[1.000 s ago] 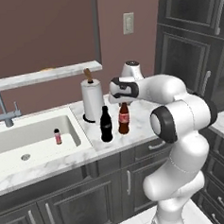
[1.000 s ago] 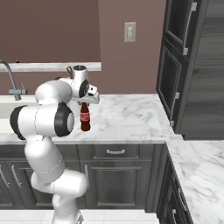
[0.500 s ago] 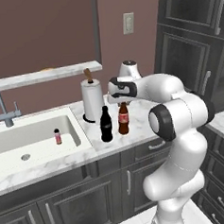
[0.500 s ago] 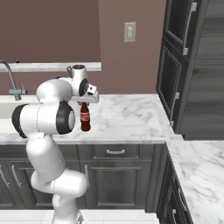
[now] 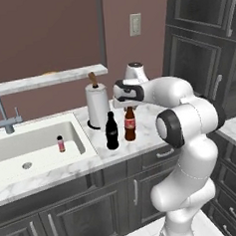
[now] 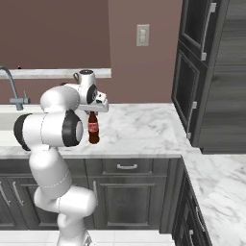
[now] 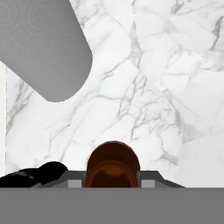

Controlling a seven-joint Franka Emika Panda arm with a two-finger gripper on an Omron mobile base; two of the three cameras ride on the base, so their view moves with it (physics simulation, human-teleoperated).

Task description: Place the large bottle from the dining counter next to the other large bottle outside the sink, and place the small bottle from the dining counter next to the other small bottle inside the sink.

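Beside the other large bottle, the large bottle stands upright.

no readable text anywhere. the large bottle has a red label band, maybe with pale script on it, but too blurry to read. the other large bottle shows a small greyish label, also unreadable.
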